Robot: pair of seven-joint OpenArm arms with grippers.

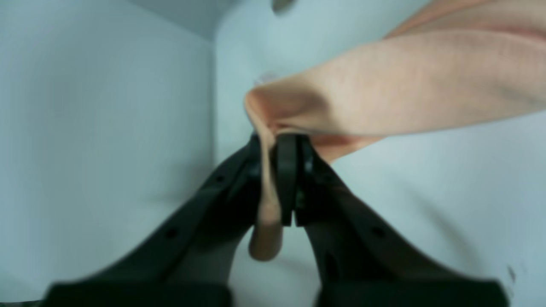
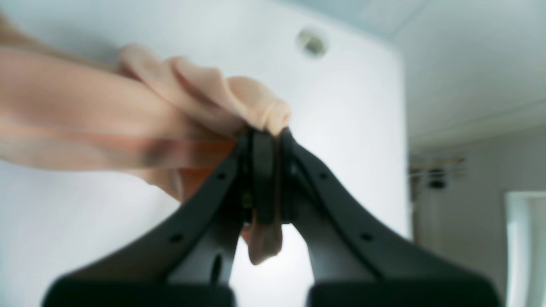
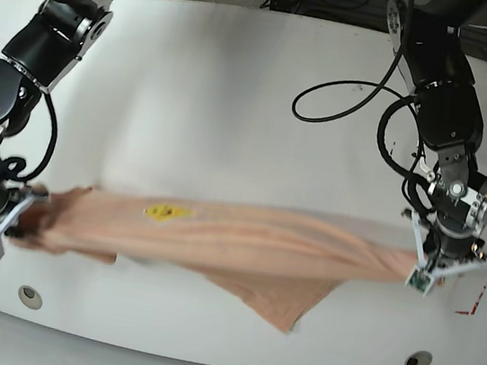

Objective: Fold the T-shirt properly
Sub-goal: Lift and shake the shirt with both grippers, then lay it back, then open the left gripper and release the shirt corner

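Note:
The peach T-shirt [image 3: 244, 242] hangs stretched in a long band between my two grippers, well above the white table [image 3: 237, 100], with a flap drooping near the front. Its small yellow print [image 3: 163, 212] faces up left of centre. My left gripper [image 3: 419, 266], on the right of the base view, is shut on one end of the T-shirt [image 1: 384, 85]; fabric is pinched between its jaws [image 1: 279, 140]. My right gripper [image 3: 16, 219], on the left, is shut on the other bunched end of the T-shirt [image 2: 204, 98], held at the fingertips [image 2: 264, 136].
A black cable [image 3: 346, 97] loops over the table by the left arm. Two round holes [image 3: 27, 295] [image 3: 417, 361] sit near the table's front edge. A red mark [image 3: 480, 293] lies at the right edge.

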